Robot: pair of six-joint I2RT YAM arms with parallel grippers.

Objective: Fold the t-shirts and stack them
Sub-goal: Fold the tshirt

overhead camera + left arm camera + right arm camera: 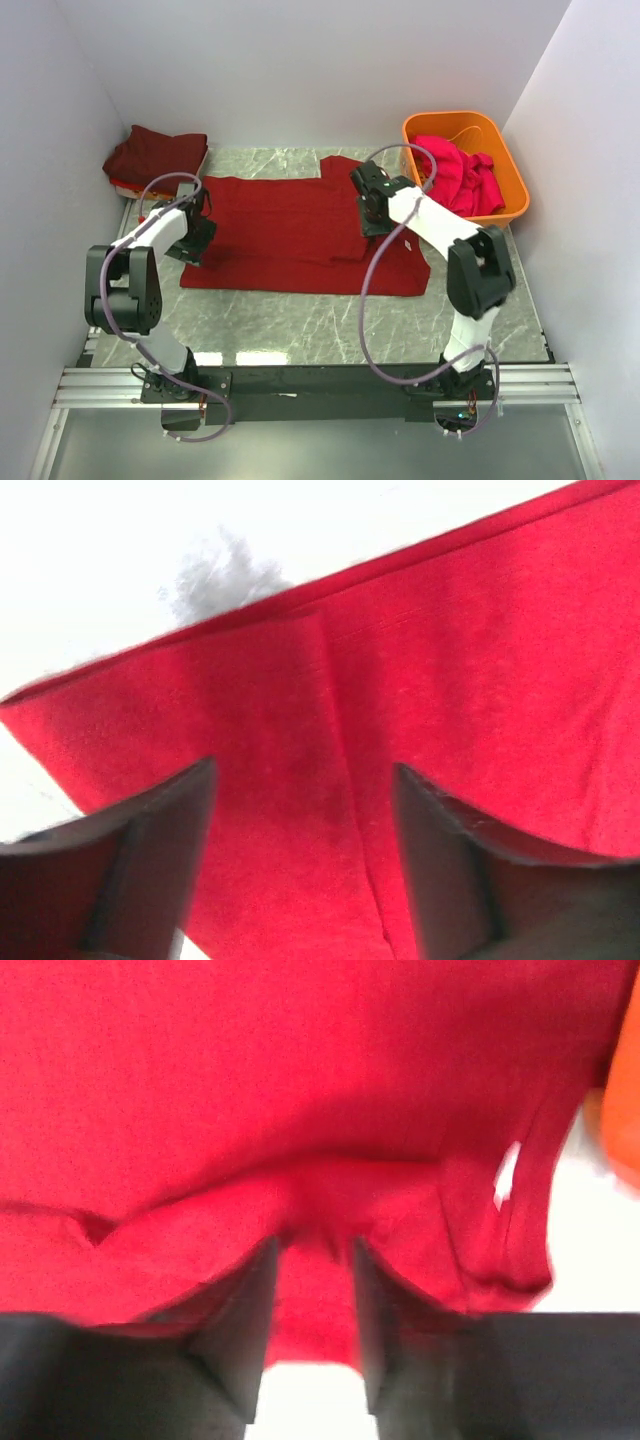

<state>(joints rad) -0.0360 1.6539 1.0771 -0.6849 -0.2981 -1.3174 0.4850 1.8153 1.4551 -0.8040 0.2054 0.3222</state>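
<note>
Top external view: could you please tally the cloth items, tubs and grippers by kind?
spread red t-shirt: 1
folded maroon pile: 1
pink cloth heap: 1
orange tub: 1
left gripper, right gripper: 2
Total: 6

A spread shirt (290, 235) lies flat in the middle of the table (330, 315). Behind it, in the far left corner, sits a folded stack (155, 155). At the far right a tub (452, 119) holds a heap of shirts (455, 175). The left gripper (192, 242) stands over the spread shirt's left edge. The right gripper (372, 225) is on its right part, near the tub.
</note>
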